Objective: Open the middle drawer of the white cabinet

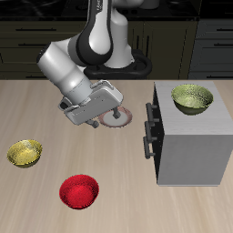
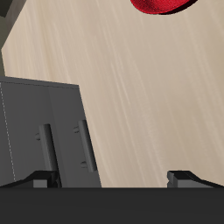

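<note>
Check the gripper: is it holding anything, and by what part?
Nothing held. The gripper is open, with bare table and part of the cabinet front seen between its fingertips, and it is apart from the white cabinet and its drawer handles.

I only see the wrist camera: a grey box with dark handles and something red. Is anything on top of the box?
Observer: Yes, a yellow-green bowl sits on the pale grey-white cabinet.
Child: Are there more bowls?
Observer: Besides your red bowl, a yellow bowl sits farther from the cabinet.
Child: Is my tool touching the handles?
Observer: No, the tool hangs apart from the dark bar handles, beside the cabinet's front face.
</note>
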